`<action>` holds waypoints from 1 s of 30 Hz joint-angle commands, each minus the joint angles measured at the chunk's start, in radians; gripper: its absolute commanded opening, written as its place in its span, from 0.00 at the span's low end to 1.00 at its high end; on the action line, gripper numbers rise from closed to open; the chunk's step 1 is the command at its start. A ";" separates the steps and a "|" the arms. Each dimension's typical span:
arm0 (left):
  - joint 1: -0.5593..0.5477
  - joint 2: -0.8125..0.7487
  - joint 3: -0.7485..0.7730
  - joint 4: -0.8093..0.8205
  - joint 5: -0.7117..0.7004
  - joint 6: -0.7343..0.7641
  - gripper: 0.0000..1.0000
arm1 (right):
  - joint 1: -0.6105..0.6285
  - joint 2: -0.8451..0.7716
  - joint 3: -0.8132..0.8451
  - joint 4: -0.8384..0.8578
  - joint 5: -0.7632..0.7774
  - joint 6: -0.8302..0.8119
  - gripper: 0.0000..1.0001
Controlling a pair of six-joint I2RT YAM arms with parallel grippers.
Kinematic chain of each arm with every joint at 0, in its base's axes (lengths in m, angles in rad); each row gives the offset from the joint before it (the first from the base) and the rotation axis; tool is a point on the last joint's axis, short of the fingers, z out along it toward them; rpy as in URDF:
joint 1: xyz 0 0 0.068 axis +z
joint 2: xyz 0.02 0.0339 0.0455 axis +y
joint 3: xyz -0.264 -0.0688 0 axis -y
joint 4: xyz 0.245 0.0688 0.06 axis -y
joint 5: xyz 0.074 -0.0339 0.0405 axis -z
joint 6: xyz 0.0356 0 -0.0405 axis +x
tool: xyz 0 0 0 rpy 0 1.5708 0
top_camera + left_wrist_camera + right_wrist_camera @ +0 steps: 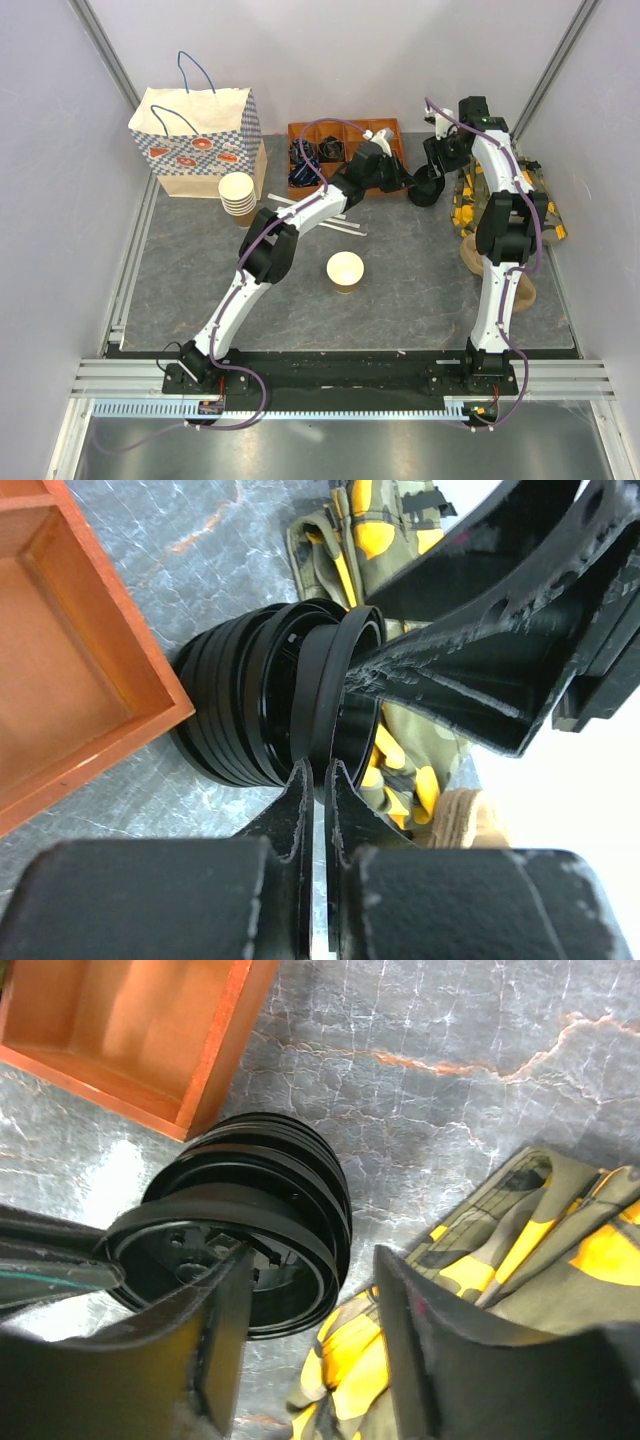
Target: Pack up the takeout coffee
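Left hand [318,780] has its fingers pressed almost together, clamped on the rim of the top lid [338,675], which is tilted up off the stack of lids [225,725]. Right hand [310,1265] is spread apart, one finger inside that lid and the other outside it. The stack sits on the surface [400,270] just beside the right corner of the orange tray [90,680], with a camouflage cloth [520,1230] on its far side from the tray. The cup [345,270] stands open and uncapped, well apart from the tray on the side toward the arm bases. This looks like the lid-separating step. Next, the lid should come free alone and be carried from the tray corner to the cup. The paper bag [195,140] waits left of the tray.
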 commanded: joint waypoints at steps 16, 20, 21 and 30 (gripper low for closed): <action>0.058 -0.177 -0.058 0.062 0.119 -0.112 0.02 | -0.010 -0.280 0.122 -0.073 -0.127 0.059 0.98; 0.074 -0.323 -0.143 -0.015 0.141 -0.034 0.02 | -0.033 -0.387 0.099 -0.051 -0.218 0.162 0.98; 0.077 -0.404 -0.165 -0.034 0.142 -0.007 0.02 | -0.040 -0.431 0.097 -0.036 -0.229 0.190 0.98; 0.069 -0.876 -0.442 -0.308 0.002 0.575 0.02 | -0.120 -0.675 0.030 0.041 -0.324 0.484 0.98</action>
